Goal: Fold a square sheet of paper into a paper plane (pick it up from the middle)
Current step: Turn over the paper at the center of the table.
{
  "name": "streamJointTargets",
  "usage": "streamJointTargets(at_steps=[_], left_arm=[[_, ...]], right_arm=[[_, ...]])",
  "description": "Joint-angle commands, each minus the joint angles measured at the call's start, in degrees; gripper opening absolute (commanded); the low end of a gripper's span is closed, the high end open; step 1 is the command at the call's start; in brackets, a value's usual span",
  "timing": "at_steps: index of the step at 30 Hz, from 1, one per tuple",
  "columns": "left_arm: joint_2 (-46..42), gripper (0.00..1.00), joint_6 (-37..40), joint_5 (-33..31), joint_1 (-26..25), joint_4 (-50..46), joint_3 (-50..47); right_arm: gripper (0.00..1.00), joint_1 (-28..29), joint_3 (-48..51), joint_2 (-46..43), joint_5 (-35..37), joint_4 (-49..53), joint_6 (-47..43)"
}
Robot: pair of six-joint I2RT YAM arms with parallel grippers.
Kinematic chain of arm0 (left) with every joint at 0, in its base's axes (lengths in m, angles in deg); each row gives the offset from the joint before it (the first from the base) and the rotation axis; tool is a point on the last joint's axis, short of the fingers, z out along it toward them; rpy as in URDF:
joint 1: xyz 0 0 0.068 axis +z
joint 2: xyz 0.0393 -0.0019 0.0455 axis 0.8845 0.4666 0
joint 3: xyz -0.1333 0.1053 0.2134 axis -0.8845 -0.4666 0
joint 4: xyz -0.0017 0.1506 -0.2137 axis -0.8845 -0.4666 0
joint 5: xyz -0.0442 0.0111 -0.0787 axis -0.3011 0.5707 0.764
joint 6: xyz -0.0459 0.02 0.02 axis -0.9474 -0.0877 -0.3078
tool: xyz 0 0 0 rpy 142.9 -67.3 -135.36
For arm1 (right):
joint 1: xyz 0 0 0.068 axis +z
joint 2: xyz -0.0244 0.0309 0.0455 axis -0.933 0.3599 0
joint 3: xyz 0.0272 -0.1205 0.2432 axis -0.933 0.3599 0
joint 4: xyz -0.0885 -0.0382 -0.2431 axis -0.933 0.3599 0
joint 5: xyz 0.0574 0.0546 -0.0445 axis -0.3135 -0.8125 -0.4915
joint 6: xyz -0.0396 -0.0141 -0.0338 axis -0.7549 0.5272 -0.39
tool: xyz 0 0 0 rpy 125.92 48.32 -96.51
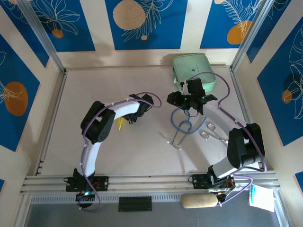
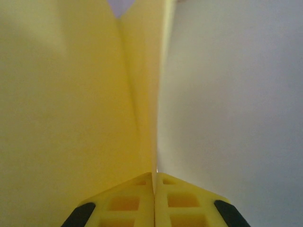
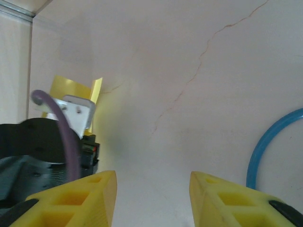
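Closure of the left gripper [image 2: 155,181] on the paper plane [image 2: 71,94] is recorded in the left wrist view. The two yellow fingers are pressed together, with the yellow paper pinched along its fold between them. From that grip the paper is seen rising in two panels that meet at a centre crease.

From above, the paper plane [image 1: 121,124] is observed as a small, narrow yellow point. It lies left of the table's [image 1: 142,156] centre, just under the left arm's [image 1: 102,120] wrist. Whether its tip is touching the table cannot be told.

The right gripper [image 3: 152,191] is found released. A clear gap is seen between its fingers and nothing is held between them. It is directed across the bare table surface towards the left arm and the yellow paper [image 3: 71,87], and is well apart from both.

A blue stethoscope is noted right of centre, near the right gripper. Metal scissors [image 1: 209,133] lie just to the right of the stethoscope. A mint-green case [image 1: 191,71] is placed at the back edge, right of centre.
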Motion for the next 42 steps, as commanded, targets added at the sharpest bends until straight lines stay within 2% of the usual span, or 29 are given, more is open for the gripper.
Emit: streamJointTargets(at_steps=[1,19,24,30,37,42], left_arm=[[2.5,0.11,-2.7,-1.2,-1.0,-2.7,1.8],[-4.0,0.25,-10.7,19.8,-3.1,5.0,-0.1],[-6.4,0.26,-14.2,23.1,-4.0,6.8,-0.9],[-9.6,0.35,-16.8,27.7,-5.5,9.9,-2.3],[-12.6,0.38,-19.1,32.0,-6.9,11.9,-2.7],[-15.9,0.4,-22.2,40.4,-8.3,16.2,-4.4]], right_arm=[[0.45,-0.3,0.3,1.1,-1.6,0.8,0.8],[0.44,-0.6,1.1,2.0,-2.5,-0.4,3.1],[0.45,-1.1,1.7,1.8,-2.9,-1.0,3.9],[0.44,-1.7,2.7,1.4,-3.1,-1.7,4.8],[0.44,-2.6,4.0,1.0,-3.5,-2.6,6.2],[0.44,-3.6,5.2,0.4,-3.4,-3.3,7.4]])
